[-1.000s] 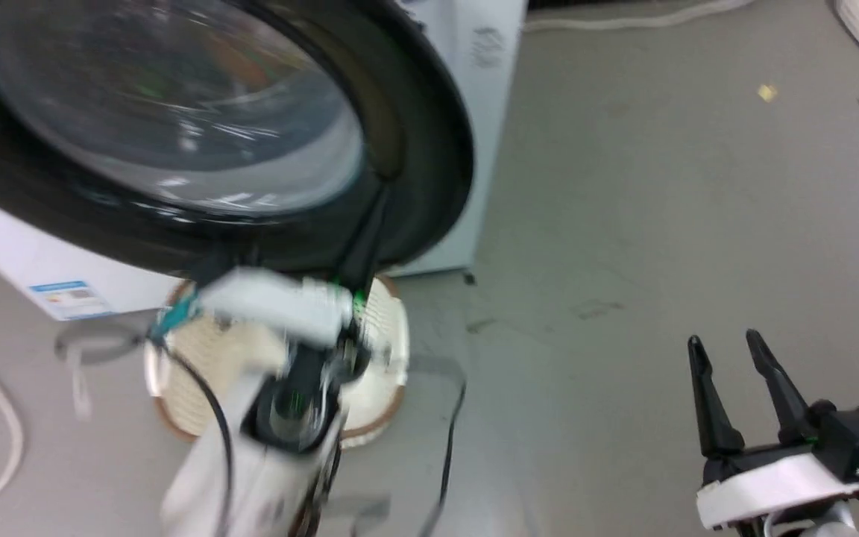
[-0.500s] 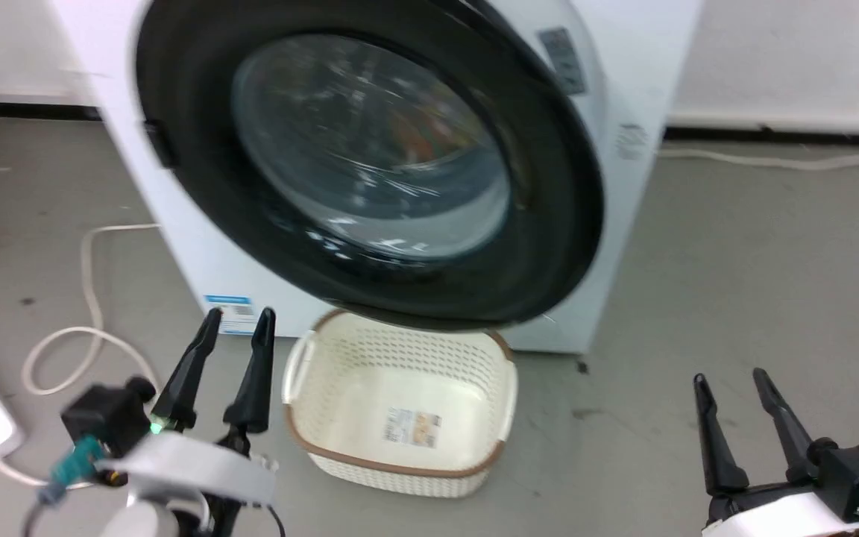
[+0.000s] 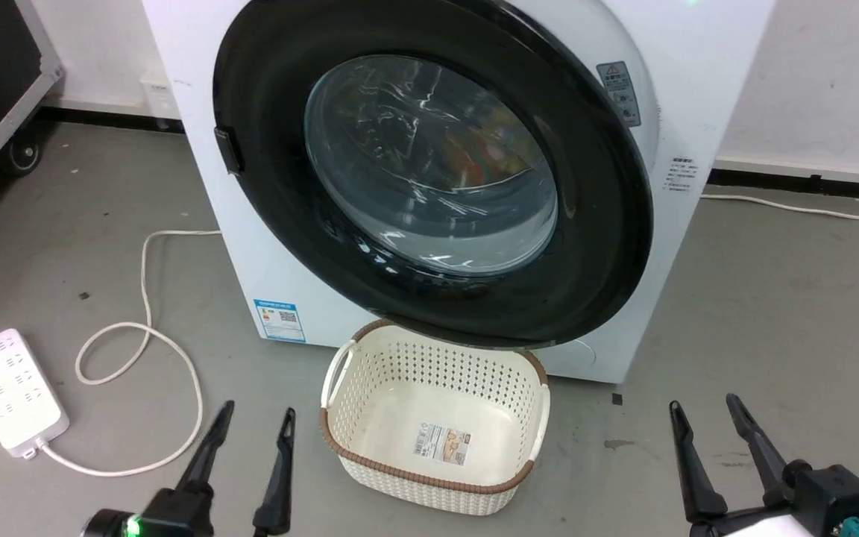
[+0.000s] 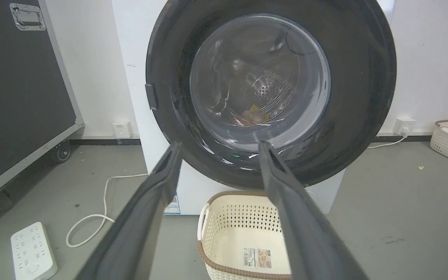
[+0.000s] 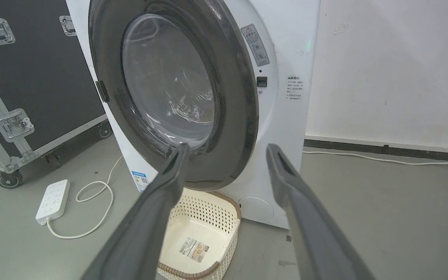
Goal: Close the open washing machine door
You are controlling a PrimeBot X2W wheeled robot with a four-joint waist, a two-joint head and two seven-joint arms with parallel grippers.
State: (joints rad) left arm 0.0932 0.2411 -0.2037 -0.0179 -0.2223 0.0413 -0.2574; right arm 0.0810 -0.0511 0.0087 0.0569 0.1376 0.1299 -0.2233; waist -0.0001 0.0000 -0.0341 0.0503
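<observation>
Left of the left pincer (image 3: 259, 407), whose fingers are spread wide with nothing between them, a power strip (image 3: 12, 391) and its cable (image 3: 145, 276) are laid on the floor. The cable could be snagged if that arm is swung low. Between the two pincers a basket (image 3: 437, 496) is set. The washing machine door (image 3: 429, 164) is seen ahead of and above both, still ajar on the washing machine (image 3: 698, 89). Its latch is not caught, so it may be left ajar. A further push could be landed on the glass instead of the rim. The right pincer (image 3: 702, 403) is likewise held open and empty.
</observation>
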